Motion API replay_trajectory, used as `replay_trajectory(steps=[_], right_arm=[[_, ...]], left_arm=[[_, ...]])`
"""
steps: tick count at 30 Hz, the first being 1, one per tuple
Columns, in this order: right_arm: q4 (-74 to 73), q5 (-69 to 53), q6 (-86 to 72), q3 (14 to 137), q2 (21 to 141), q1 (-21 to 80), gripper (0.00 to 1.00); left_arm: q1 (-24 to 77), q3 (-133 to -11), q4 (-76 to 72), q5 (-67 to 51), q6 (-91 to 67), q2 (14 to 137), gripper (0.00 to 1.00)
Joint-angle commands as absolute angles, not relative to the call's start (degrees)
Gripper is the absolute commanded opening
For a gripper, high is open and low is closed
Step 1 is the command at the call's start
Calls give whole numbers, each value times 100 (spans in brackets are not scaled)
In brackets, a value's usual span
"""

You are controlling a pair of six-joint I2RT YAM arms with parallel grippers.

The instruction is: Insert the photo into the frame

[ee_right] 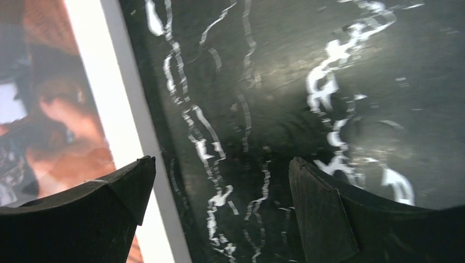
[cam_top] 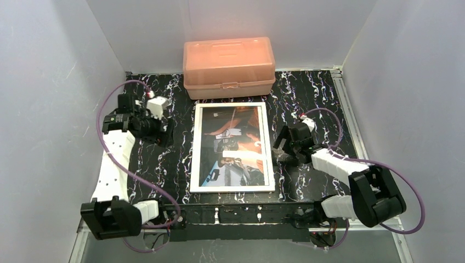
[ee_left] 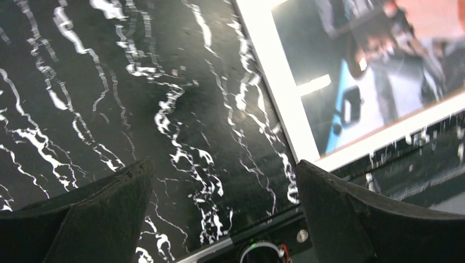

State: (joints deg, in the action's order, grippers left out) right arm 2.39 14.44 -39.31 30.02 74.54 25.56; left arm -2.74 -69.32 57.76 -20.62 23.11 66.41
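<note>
white-railed rectangular frame (cam_top: 232, 189): flat, front up, reddish-blue paper photo (cam_top: 233, 145) inside
left gripper (ee_left: 222, 167): jaws spread, left of frame
right gripper (ee_right: 222, 161): jaws spread, right of frame

Top cam high over near edge, down on whole table (cam_top: 164, 164), wrist cams close, angled down, each shares frame (ee_left: 279, 93) edge w/ top

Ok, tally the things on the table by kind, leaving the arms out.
orange plastic box: 1
white frame: 1
photo: 1
Total: 3
</note>
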Motion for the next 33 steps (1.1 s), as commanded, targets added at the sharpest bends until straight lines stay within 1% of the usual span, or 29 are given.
replay_trajectory(steps=[1, 2, 5, 7, 8, 12, 15, 17, 19, 21, 23, 26, 29, 31, 33], right_arm=[[-482, 2002, -3458, 3492, 7131, 2157, 99], [-613, 2308, -3415, 3616, 7164, 2123, 99], [-895, 3744, -3282, 3836, 7389, 2079, 99], [-325, 4319, -2677, 3602, 7505, 2077, 99], [297, 4595, -2398, 3423, 7577, 2079, 99], [382, 4662, -2374, 3710, 8075, 1760, 99], [836, 5191, -2025, 3696, 8171, 1737, 99], [1613, 5034, -1678, 3377, 7991, 1584, 99], [2733, 5059, -1232, 2775, 7843, 1532, 99], [3653, 5130, -796, 2355, 7900, 1487, 99], [4349, 5068, -679, 2125, 8069, 1389, 99], [4824, 4864, -626, 2084, 8391, 1297, 99], [5293, 4837, -430, 2164, 8803, 1244, 99], [5628, 4662, -419, 2121, 9014, 1142, 99], [5788, 4218, -275, 1982, 9011, 1100, 99]], left_arm=[[-1125, -6758, 4776, -2667, 1739, 7062, 99], [-1228, -6654, 4439, -2680, 1657, 7134, 99], [-1370, -6088, 3506, -2743, 1261, 7308, 99], [-1380, -5581, 2740, -2840, 1016, 7326, 98], [-1380, -5310, 2177, -2855, 878, 7310, 98], [-1380, -4236, 294, -2879, 333, 7339, 98], [-1380, -3737, -767, -2963, -54, 7531, 98], [-1380, -3580, -1211, -2920, -328, 7714, 98], [-1380, -3379, -1729, -2907, -495, 7882, 98], [-1380, -3165, -2227, -2937, -629, 8081, 98], [-1380, -3074, -2534, -2861, -667, 8256, 99], [-1380, -2936, -3008, -2755, -716, 8294, 98], [-1380, -2414, -4589, -2663, -771, 8309, 98], [-1365, -2354, -4842, -2782, -726, 8464, 99], [-1350, -2297, -4886, -2752, -696, 8429, 98]])
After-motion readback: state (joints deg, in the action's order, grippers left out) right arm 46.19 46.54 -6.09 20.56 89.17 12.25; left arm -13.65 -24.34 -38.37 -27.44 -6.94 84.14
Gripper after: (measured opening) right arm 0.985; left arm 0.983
